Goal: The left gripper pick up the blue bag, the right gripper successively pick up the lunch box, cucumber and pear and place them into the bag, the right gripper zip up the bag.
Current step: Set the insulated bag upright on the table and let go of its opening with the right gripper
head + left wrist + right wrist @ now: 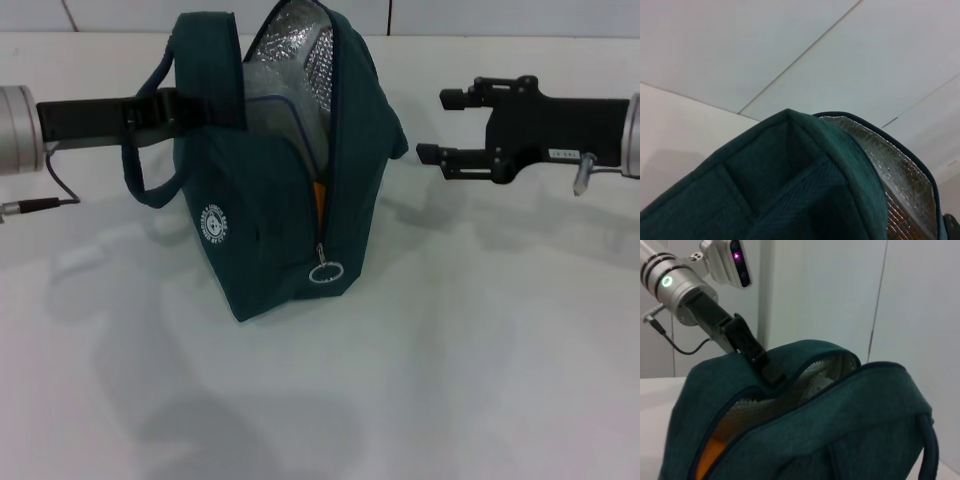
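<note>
The blue bag point(270, 210) stands upright on the table with its zipper open down the front and its silver lining point(295, 50) showing. My left gripper point(182, 108) is shut on the bag's upper left edge; the right wrist view shows that gripper point(765, 371) clamped over the rim. Inside the bag, the lunch box point(275, 115) shows as a pale lid with a blue rim. An orange sliver of the pear point(318, 200) shows through the slit, and the pear point(707, 462) is also visible deep in the opening. The cucumber is hidden. My right gripper point(445, 125) hangs open and empty, right of the bag.
The ring zipper pull point(326, 272) hangs at the low end of the open zipper. One looped handle point(150, 150) droops on the bag's left side. The white table point(480, 340) stretches out in front and to the right. A white panelled wall point(790, 45) stands behind.
</note>
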Robot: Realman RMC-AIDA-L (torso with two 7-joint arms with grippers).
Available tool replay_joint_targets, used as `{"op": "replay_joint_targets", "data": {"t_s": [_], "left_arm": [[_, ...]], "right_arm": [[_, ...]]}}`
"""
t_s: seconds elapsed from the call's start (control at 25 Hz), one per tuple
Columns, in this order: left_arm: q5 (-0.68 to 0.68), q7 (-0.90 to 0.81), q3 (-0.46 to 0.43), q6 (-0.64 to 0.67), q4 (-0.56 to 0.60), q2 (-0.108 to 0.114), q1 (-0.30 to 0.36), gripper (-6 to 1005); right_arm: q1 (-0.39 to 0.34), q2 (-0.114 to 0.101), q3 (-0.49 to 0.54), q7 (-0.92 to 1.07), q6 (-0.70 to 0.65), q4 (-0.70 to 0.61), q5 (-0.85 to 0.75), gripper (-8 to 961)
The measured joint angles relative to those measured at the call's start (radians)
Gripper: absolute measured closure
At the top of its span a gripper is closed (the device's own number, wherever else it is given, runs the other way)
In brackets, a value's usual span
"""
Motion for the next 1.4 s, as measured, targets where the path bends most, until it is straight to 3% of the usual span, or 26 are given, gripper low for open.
{"op": "replay_joint_targets", "data": {"t_s": [0.32, 0.56, 1.2, 1.4], "left_arm": [[0.0, 0.015, 0.0, -0.001, -0.02, -0.001, -0.009, 948], [0.0, 0.016, 0.0, -0.002, -0.021, -0.001, -0.008, 948], [-0.001, 0.017, 0.0, -0.005, -0.021, 0.001, -0.009, 948], [-0.001, 0.017, 0.0, -0.005, -0.021, 0.002, -0.009, 948]], "right_arm": [[0.075, 0.001, -0.016, -0.016, 0.018, 0.072, -0.002, 272], [0.079, 0.007, -0.041, -0.02, 0.019, 0.077, 0.001, 473], [0.085, 0.007, -0.069, -0.035, 0.079, 0.079, -0.001, 594], [0.083, 0.007, -0.081, -0.035, 0.078, 0.069, 0.005, 782]]}}
